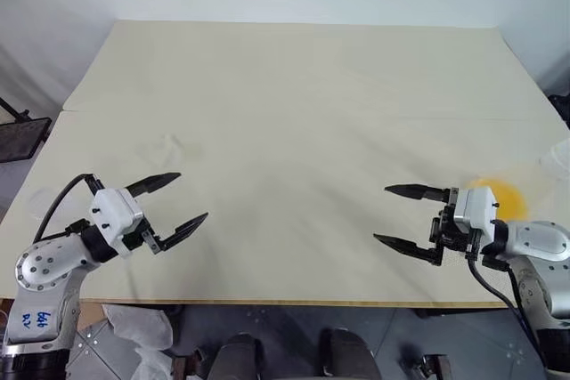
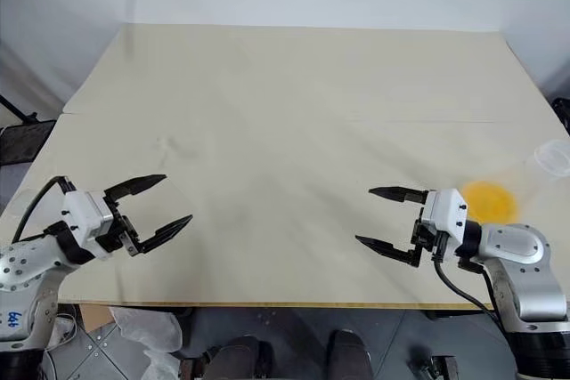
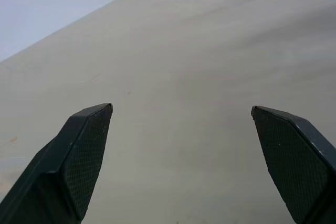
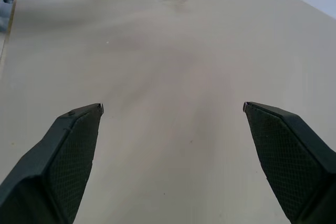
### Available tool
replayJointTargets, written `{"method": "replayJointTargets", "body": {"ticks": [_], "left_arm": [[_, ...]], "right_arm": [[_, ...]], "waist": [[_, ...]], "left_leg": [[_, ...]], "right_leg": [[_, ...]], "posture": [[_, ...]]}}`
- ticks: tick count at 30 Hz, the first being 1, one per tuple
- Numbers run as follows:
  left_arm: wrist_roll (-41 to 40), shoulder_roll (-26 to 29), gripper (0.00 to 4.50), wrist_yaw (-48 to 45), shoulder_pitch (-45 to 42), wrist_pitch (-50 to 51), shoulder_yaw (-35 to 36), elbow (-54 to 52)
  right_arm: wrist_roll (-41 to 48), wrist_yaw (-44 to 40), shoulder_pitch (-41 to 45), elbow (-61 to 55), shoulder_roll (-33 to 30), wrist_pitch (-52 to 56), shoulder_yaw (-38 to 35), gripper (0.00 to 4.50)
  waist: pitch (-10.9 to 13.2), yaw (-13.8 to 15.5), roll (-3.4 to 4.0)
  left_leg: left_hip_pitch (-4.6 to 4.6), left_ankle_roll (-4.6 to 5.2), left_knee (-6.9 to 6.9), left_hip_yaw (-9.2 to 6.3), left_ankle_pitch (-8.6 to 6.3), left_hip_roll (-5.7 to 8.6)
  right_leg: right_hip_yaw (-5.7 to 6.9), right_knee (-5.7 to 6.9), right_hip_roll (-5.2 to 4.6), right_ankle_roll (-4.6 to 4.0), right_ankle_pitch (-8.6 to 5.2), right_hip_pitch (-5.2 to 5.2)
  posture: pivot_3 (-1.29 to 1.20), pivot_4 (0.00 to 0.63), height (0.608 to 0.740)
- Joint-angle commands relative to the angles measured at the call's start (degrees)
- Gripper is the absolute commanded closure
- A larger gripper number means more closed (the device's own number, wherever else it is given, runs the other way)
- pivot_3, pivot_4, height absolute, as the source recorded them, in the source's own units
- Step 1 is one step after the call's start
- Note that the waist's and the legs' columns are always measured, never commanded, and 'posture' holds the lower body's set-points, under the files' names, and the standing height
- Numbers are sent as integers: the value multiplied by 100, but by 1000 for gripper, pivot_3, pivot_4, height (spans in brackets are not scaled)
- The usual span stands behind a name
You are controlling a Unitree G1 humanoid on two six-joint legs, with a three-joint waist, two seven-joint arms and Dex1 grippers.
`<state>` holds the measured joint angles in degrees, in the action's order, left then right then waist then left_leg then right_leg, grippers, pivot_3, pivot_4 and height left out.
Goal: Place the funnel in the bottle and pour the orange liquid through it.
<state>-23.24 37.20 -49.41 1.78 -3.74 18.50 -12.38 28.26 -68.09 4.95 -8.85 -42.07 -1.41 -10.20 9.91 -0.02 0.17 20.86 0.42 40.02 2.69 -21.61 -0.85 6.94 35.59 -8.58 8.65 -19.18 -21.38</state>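
Pale beige table (image 1: 294, 113) spreads across most of the head views, with a faint seam running across its width. The left gripper (image 1: 181, 205) sits at the lower left of the frame, its two black fingers spread wide and holding nothing, tips aimed toward the middle of the table. The right gripper (image 2: 378, 218) sits at the lower right, fingers likewise released and empty, tips aimed back toward the left one; the two are well apart.

The orange liquid (image 2: 488, 200) shows as a bright yellow-orange patch at the lower right, just behind the right gripper's white body (what holds it cannot be made out). A clear cup (image 2: 554, 157) stands at the right edge of the frame, near the patch.

Left of centre lies a faint transparent shape (image 1: 169, 144), too pale to tell whether it is the funnel or the bottle.
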Motion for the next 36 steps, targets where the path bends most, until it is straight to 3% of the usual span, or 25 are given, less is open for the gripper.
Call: {"method": "replayJointTargets", "body": {"ticks": [1,8,14,18,23,36], "left_arm": [[-280,-52,0,169,-98,86,189,-229],[-1525,-119,0,344,-3,789,889,-668],[-2078,-117,0,851,148,1185,1581,-1108],[-2517,160,0,847,561,1459,2755,-895],[-2449,172,0,601,1215,1420,3586,-639],[-2605,-1099,0,439,3247,1229,4514,-865]], "right_arm": [[44,87,73,-60,81,-97,-63,24],[63,229,435,-27,387,3,211,24],[55,277,691,-20,632,52,461,24],[41,219,1149,152,907,27,751,24],[36,153,1469,294,1118,-3,930,24],[31,-9,1879,491,1540,5,1308,24]], "waist": [[0,3,0],[2,-23,-4],[2,-11,-4],[5,-40,-9],[7,-38,-6],[8,-20,-14]], "left_leg": [[0,0,1,0,0,0],[1,0,2,-5,0,-1],[-1,0,2,-8,0,-2],[0,0,3,-10,0,-2],[-1,-1,2,-8,0,-2],[2,-1,2,-8,-1,-3]], "right_leg": [[0,0,0,0,0,1],[0,2,-1,0,0,1],[-1,3,-3,0,0,2],[1,2,-1,0,0,2],[0,2,0,0,0,2],[-2,-6,0,-1,0,2]], "posture": [[0,150,740],[0,150,740],[0,150,740],[0,150,740],[0,150,740],[0,150,740]]}}
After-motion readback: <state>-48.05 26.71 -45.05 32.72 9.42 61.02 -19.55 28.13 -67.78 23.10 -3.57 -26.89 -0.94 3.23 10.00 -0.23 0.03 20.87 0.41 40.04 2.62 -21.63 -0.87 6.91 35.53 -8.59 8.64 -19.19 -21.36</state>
